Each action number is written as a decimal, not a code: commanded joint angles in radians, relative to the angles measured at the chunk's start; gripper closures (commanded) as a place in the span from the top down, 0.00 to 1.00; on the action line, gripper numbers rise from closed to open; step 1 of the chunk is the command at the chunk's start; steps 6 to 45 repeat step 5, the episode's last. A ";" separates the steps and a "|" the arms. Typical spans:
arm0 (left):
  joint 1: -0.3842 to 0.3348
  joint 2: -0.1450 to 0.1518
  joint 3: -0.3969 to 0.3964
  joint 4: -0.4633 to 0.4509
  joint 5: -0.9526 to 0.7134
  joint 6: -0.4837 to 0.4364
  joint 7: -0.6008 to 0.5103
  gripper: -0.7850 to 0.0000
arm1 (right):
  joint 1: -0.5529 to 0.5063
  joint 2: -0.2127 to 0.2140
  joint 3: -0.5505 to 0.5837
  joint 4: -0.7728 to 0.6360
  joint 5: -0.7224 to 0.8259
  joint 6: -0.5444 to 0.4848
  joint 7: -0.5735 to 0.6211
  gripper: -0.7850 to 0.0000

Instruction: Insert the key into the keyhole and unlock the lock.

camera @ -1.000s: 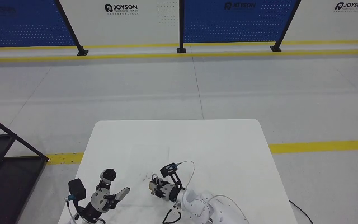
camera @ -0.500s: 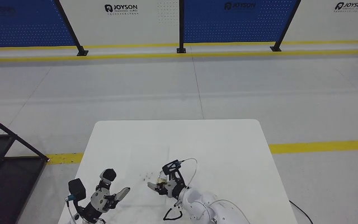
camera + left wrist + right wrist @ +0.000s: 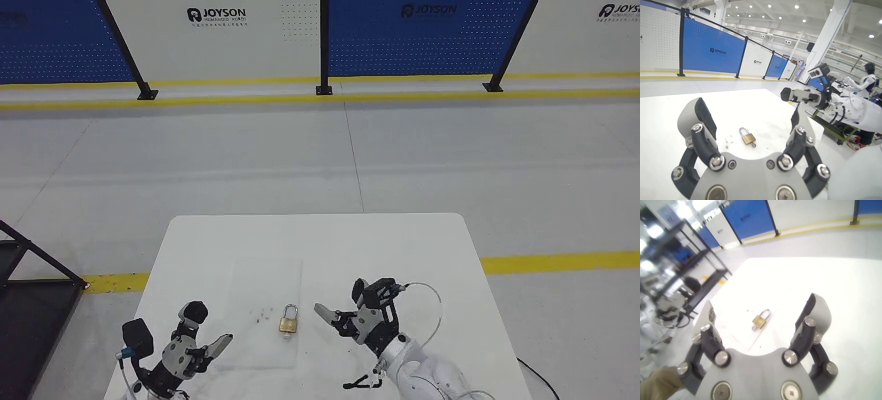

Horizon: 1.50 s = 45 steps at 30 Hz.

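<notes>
A brass padlock (image 3: 288, 321) with a silver shackle lies flat on the white table (image 3: 400, 250), near its front. A small silver key head (image 3: 753, 145) sticks out of the bottom of the lock body (image 3: 748, 138). My right gripper (image 3: 338, 318) hovers just right of the lock, open and empty. In the right wrist view its fingers (image 3: 761, 304) frame the padlock (image 3: 759, 321) and key (image 3: 753, 328) from a short distance. My left gripper (image 3: 210, 328) stays at the front left, open, with the lock ahead between its fingers (image 3: 749, 113).
The lock rests on a thin pale mat (image 3: 753, 344) with a low edge. Small dark specks (image 3: 728, 141) lie beside the lock. A black metal rack (image 3: 30, 270) stands off the table's left side. The right arm (image 3: 810, 98) hangs above the table's right part.
My right gripper was over the padlock, has let go of it and drawn back to the right. The padlock now lies uncovered on the table. The left arm has not moved.
</notes>
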 commanded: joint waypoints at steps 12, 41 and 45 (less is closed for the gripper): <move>0.000 0.000 0.000 0.000 0.000 0.000 0.000 1.00 | 0.003 -0.001 -0.008 0.007 -0.002 0.004 0.003 1.00; 0.000 0.000 0.000 0.000 0.000 0.000 0.000 1.00 | 0.003 -0.001 -0.008 0.007 -0.002 0.004 0.003 1.00; 0.000 0.000 0.000 0.000 0.000 0.000 0.000 1.00 | 0.003 -0.001 -0.008 0.007 -0.002 0.004 0.003 1.00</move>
